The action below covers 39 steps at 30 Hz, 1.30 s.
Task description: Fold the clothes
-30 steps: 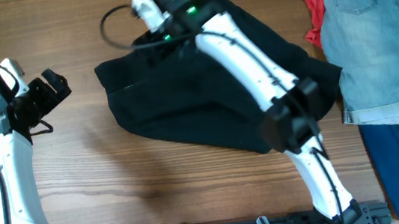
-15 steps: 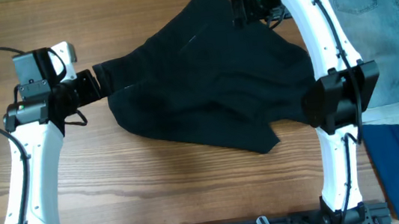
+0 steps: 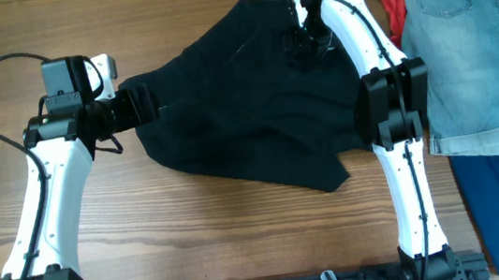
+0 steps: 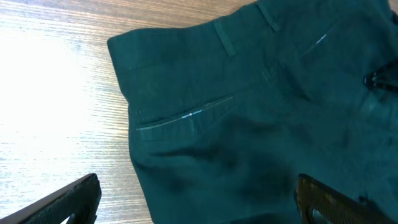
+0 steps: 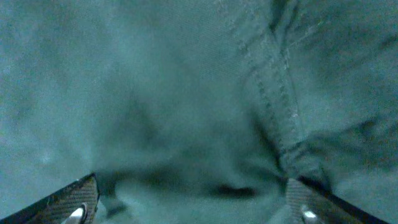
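Widely parted left pincer [image 3: 140, 104], at garment [image 3: 230, 133] edge

The black garment [image 3: 237, 113] is lying rumpled and unfolded in front of me, covering the middle and far part of the wooden table [image 3: 196, 250]. Its waistband [image 4: 174, 53] corner is pointing left, showing a belt loop [image 4: 224, 38] and a slit pocket [image 4: 186, 115]. One lobe is reaching near and right. A stitched seam [image 5: 273, 93] is running through bunched folds.
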Available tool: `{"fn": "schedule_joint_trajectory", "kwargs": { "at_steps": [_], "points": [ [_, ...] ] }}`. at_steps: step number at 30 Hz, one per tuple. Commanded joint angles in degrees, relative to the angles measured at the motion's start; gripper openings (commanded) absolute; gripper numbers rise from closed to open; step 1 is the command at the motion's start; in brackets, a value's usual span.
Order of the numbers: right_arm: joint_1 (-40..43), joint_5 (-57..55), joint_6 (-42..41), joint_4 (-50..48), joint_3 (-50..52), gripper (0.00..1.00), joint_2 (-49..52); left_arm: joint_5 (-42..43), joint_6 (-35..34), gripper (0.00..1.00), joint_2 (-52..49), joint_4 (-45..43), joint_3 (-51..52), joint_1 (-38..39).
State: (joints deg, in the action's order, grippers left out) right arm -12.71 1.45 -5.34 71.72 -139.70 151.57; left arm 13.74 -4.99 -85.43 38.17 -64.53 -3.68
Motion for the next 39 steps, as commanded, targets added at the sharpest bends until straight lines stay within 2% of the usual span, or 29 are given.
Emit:
{"fn": "schedule_joint_trajectory", "kwargs": {
  "at_steps": [1, 11, 16, 18, 21, 24, 28, 32, 35, 39],
  "points": [
    [-0.44, 1.20, -0.81, -7.26, -0.04, 0.98, 4.20, -2.16, 0.07, 1.00, -0.52, -0.26, -0.83, 0.37],
    [-0.59, 3.48, -2.64, -31.19, -0.04, 0.97, 15.74, -2.54, 0.07, 1.00, -0.61, -1.14, -0.83, 0.37],
    [-0.24, 0.00, -2.84, -46.21, -0.07, 0.99, 16.35, -3.39, 0.07, 1.00, -2.34, -2.25, -0.83, 0.35],
    [0.11, 0.07, -3.87, -48.33, -0.37, 0.99, 16.33, -3.39, 0.04, 1.00, -3.82, -3.23, -0.83, 0.37],
    [0.55, 2.47, -3.56, -44.81, -3.02, 0.99, 15.67, -3.39, 0.07, 1.00, -7.10, -6.08, -0.83, 0.35],
    [0.46, 3.10, -2.69, -36.11, -5.18, 0.96, 11.06, -3.41, 0.07, 1.00, -11.69, -12.76, -0.83, 0.24],
    [0.35, 3.54, -2.12, -26.47, -5.22, 1.00, -0.66, -6.49, 0.07, 1.00, -17.88, -22.69, -0.83, 0.13],
    [0.35, 2.89, -2.10, -15.17, -5.22, 1.00, -13.27, -7.85, 0.07, 0.99, -23.67, -27.34, -0.83, 0.15],
    [0.35, 2.40, -2.19, -9.84, -5.20, 1.00, -19.43, -8.31, 0.11, 0.91, -25.86, -29.73, -0.83, 0.07],
    [0.35, 2.40, -2.16, -6.51, -5.20, 0.99, -22.71, -8.26, 0.07, 0.74, -27.82, -33.20, -0.83, 0.09]
  ]
}}
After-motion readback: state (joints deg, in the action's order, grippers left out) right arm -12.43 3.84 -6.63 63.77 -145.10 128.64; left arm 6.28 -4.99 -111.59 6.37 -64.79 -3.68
